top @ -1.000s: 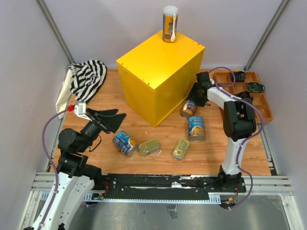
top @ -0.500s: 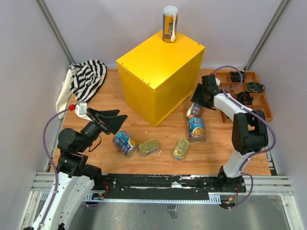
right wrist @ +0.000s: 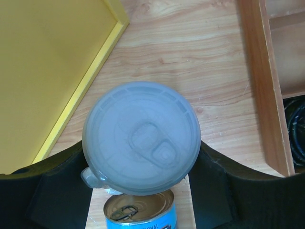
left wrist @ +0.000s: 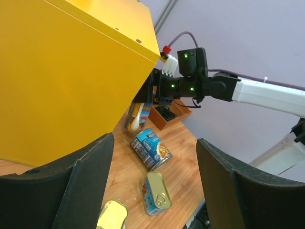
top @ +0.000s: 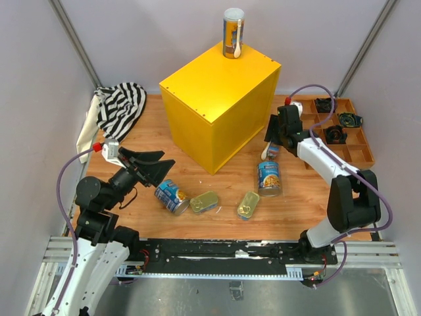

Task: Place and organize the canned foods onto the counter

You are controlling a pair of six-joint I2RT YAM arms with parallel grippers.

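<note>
The counter (top: 217,105) is a big yellow box with one tall slim can (top: 233,33) upright on its far corner. My right gripper (top: 273,141) is shut on the second tall slim can (top: 272,153), held just off the box's right side; its white lid (right wrist: 141,138) fills the right wrist view between the fingers (right wrist: 224,191). Below it lies a blue-labelled can (top: 269,178) (right wrist: 140,212). Another blue can (top: 171,196) lies on its side by two golden tins (top: 204,201) (top: 248,205). My left gripper (top: 156,168) (left wrist: 153,143) hangs open over that lying can, holding nothing.
A brown compartmented tray (top: 360,141) with small black gadgets sits at the right wall, close behind my right arm. A striped cloth (top: 122,105) lies at the back left. The enclosure walls stand close on three sides.
My right gripper has raised the tall slim can from leaning by the box to hanging tilted, shifting slightly right while its elbow swung outward. The left arm has hardly moved.
</note>
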